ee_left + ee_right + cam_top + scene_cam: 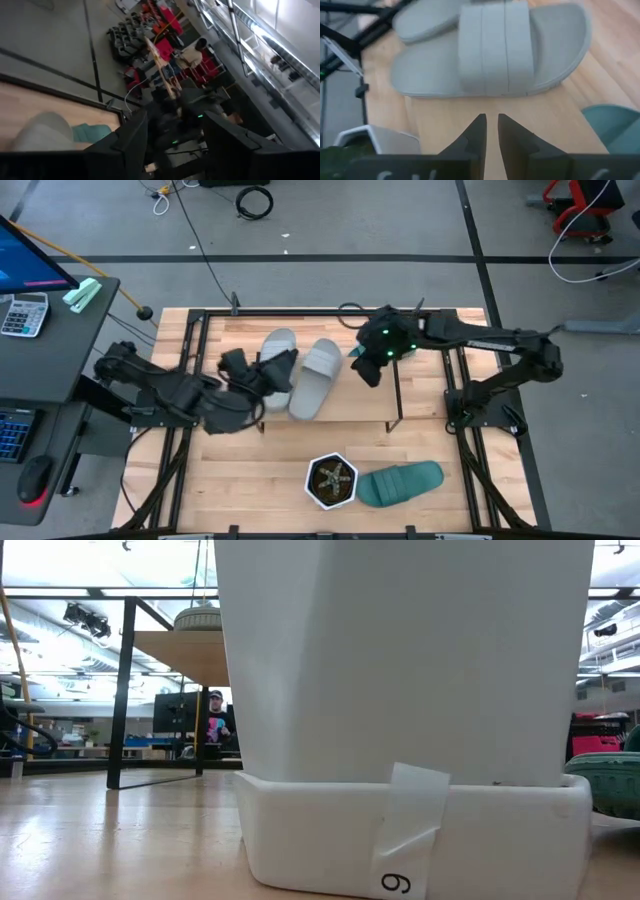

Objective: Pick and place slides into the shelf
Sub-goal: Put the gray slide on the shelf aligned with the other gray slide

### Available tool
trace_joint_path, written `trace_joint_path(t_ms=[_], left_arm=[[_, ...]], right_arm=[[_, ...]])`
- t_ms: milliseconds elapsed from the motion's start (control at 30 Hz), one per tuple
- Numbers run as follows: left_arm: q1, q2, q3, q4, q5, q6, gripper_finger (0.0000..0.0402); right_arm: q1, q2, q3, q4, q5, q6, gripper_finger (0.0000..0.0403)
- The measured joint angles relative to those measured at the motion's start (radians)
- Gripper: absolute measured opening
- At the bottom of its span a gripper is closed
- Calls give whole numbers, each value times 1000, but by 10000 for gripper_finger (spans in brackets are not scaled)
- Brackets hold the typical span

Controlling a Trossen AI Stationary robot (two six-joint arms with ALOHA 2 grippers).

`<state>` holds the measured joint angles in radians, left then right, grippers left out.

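I am hovering my right gripper (490,131) over the light wooden top board of the low black-framed shelf (420,395), its two dark fingers nearly together with only a thin gap between them and nothing held. Just ahead of those fingers a light grey rubber slide with a wide ribbed strap (492,50) is lying flat on the board, and a second light grey slide (427,17) is lying beside it, partly behind it. In the high view those two grey slides are sitting side by side on the left half of the shelf top, and my left gripper (262,372) is held high above the left one (277,350); its fingers are not touching it. In the left wrist view those fingers (125,142) are standing apart with nothing between them. A teal green rubber slide (400,482) is lying on the table top in front of the shelf, just beside a white hexagonal potted plant (332,480). Part of another teal slide (615,125) is showing at the edge of my right wrist view, near the grey pair.
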<state>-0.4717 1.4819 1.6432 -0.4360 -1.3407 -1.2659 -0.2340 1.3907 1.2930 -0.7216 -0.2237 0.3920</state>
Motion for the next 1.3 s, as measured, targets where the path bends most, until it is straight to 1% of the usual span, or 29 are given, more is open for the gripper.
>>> trace_joint_path(t_ms=[100,200,267,467,633,733,867,1133,1300], left_arm=[[-13,-39,0,19,0,105,192],[-22,-73,0,27,-1,184,194],[-27,-88,0,25,1,226,196],[-32,-122,0,24,2,311,193],[-32,-143,0,24,2,358,190],[-32,-151,0,23,2,371,191],[-32,-152,0,23,2,373,193],[-32,-155,0,25,18,372,188],[-32,-156,0,25,18,372,189]], right_arm=[[-21,55,2,6,0,0,55],[-72,85,4,40,-1,1,55],[-113,92,4,58,-27,9,58],[-207,103,5,86,-82,29,86],[-247,152,5,97,-128,49,109],[-258,173,5,145,-159,67,118],[-275,201,5,200,-198,103,126],[-294,272,5,236,-212,103,141],[-311,297,5,272,-262,113,149]])
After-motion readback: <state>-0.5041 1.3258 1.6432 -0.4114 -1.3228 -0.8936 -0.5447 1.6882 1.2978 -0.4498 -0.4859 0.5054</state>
